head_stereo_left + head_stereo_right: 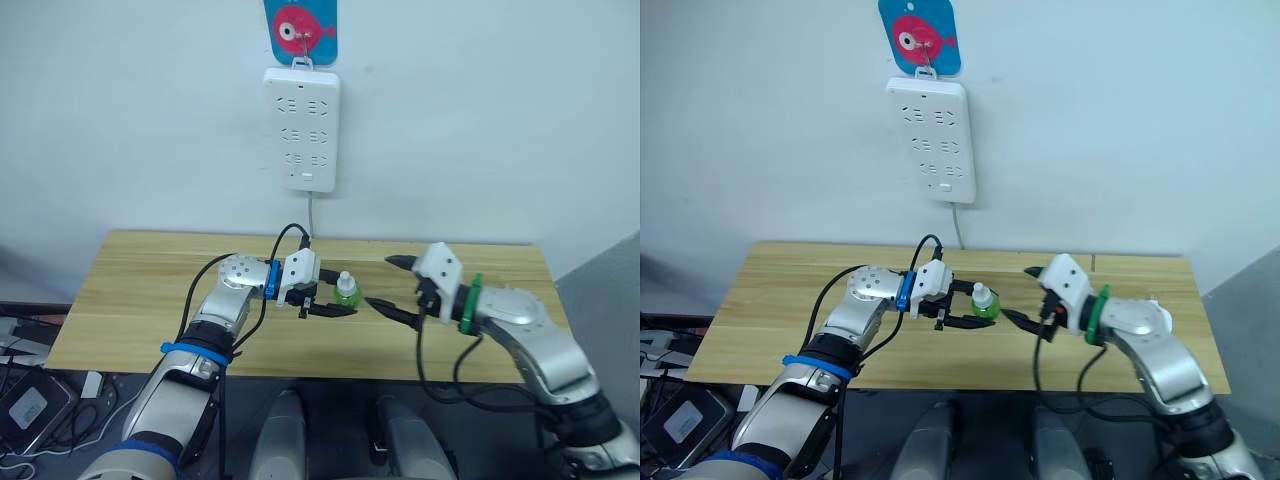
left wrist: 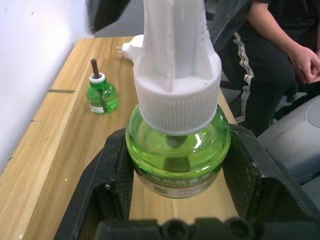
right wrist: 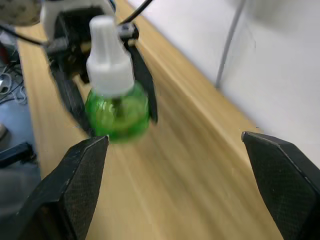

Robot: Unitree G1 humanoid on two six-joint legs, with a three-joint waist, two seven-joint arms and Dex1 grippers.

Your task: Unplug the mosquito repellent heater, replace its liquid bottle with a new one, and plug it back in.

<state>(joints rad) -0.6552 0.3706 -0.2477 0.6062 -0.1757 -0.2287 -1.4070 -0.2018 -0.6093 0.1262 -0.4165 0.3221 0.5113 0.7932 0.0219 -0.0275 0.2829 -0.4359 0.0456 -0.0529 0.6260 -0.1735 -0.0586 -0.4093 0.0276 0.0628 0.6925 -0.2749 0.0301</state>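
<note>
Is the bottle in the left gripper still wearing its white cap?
Yes: the green bottle clamped in the left gripper has a ribbed white cap on its neck.

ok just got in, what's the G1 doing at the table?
The left gripper is shut on a capped green liquid bottle, held above the wooden table. The right gripper is open, facing that bottle from close by. A second green bottle, uncapped with its wick showing, stands on the table, with the white heater lying beyond it. Nothing is plugged into the wall power strip.

Green bottle (image 2: 177, 150) label print: Chinese, roughly 电热蚊香液 (electric mosquito-repellent liquid).
</note>
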